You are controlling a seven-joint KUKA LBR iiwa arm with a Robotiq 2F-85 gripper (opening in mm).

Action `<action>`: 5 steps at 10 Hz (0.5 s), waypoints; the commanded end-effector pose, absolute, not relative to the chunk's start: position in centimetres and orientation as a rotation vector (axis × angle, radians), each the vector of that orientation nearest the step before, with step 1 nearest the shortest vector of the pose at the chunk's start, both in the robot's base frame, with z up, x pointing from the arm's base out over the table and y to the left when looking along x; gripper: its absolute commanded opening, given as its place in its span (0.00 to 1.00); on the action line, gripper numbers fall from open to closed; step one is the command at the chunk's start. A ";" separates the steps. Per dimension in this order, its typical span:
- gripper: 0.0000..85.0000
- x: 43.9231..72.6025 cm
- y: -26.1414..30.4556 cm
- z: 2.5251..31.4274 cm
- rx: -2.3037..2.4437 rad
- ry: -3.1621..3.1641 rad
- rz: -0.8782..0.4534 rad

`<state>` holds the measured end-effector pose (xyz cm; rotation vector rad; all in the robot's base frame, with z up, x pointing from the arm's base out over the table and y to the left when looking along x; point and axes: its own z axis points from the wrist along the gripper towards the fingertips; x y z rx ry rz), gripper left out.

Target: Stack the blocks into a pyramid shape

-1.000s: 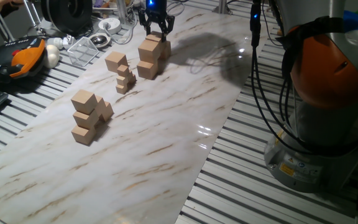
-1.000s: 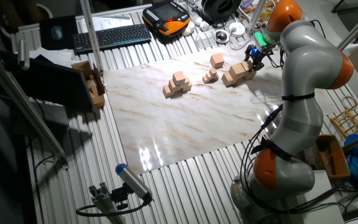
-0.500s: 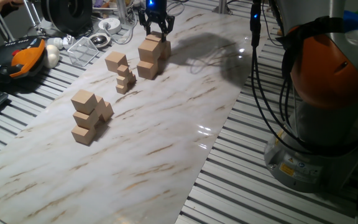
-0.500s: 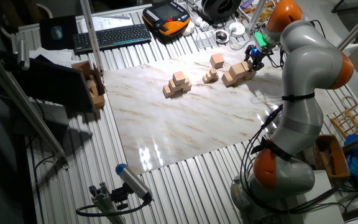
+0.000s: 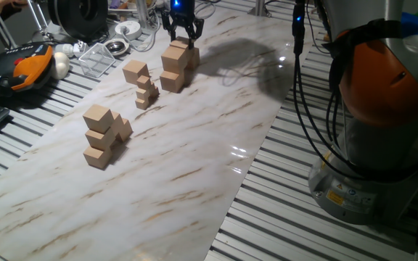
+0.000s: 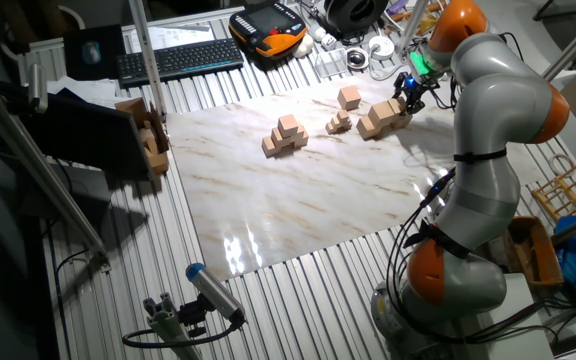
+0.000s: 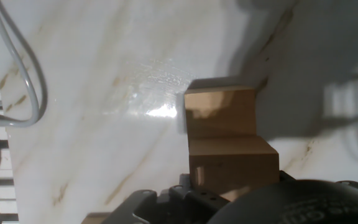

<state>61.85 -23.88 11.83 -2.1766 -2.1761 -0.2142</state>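
A stepped pile of tan blocks (image 5: 173,67) stands at the far end of the marble board, also seen in the other fixed view (image 6: 381,118). My gripper (image 5: 183,33) (image 6: 406,97) is closed on the pile's top block (image 5: 179,48), fingers spread to either side and holding it. In the hand view, two of these blocks (image 7: 227,140) sit stepped directly below the hand. A second pile of blocks (image 5: 103,135) (image 6: 285,135) stands nearer the middle. One single block (image 5: 134,70) (image 6: 348,96) lies apart at the left.
Much smaller tan cubes (image 5: 146,91) are heaped between the single block and the far pile. An orange-black pendant (image 5: 27,64), a clear container (image 5: 96,58) and a keyboard (image 6: 178,58) lie off the board. The arm's base (image 5: 383,109) stands at the right.
The gripper has stayed at the top of the far pile. The blocks have not moved.
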 end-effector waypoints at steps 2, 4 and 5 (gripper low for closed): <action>0.00 61.8 -23.8 11.8 -2.176 -2.175 -0.219; 0.00 61.8 -23.8 11.8 -2.173 -2.178 -0.219; 0.00 61.8 -23.9 11.8 -2.172 -2.178 -0.218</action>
